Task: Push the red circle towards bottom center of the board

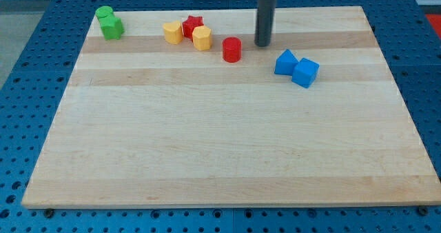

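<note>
The red circle (232, 49) is a short red cylinder near the view's top, a little right of centre on the wooden board (220, 143). My tip (262, 45) stands on the board just right of the red circle, a small gap apart, not touching it. The dark rod rises straight up out of the view's top.
A red star (193, 25) sits between two yellow blocks (173, 32) (202, 38) left of the red circle. Two green blocks (109, 23) stand at the top left corner. Two blue blocks (285, 62) (305, 73) lie touching each other, right of my tip and lower.
</note>
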Motion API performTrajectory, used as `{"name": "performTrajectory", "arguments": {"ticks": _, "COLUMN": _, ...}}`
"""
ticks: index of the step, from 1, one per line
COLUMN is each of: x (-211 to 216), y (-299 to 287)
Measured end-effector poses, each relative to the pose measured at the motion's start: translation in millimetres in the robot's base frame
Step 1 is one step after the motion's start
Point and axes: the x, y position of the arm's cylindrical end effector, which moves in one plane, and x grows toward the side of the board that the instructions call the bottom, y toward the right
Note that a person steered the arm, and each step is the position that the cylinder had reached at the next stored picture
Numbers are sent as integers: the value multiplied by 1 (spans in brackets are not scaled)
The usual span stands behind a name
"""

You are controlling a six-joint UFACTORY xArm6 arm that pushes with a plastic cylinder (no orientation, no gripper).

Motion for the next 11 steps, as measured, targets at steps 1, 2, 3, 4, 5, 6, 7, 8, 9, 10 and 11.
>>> {"name": "performTrajectory", "arguments": {"ticks": 1, "x": 11, "y": -49}}
{"name": "performTrajectory", "arguments": {"ticks": 2, "x": 43, "y": -60}}
{"name": "performTrajectory", "arguments": {"ticks": 3, "x": 57, "y": -81}}
{"name": "performTrajectory", "arguments": {"ticks": 4, "x": 52, "y": -111}}
{"name": "performTrajectory", "arguments": {"ticks": 5, "x": 62, "y": -131}}
{"name": "performTrajectory", "arguments": {"ticks": 6, "x": 82, "y": -129}}
{"name": "performTrajectory", "arguments": {"ticks": 7, "x": 95, "y": -106}}
{"name": "performTrajectory", "arguments": {"ticks": 8, "x": 118, "y": -90}}
{"name": "performTrajectory", "arguments": {"ticks": 9, "x": 132, "y": -73}}
{"name": "performTrajectory", "arguments": {"ticks": 10, "x": 144, "y": -54}}
{"name": "performTrajectory", "arguments": {"ticks": 11, "x": 148, "y": -33}}
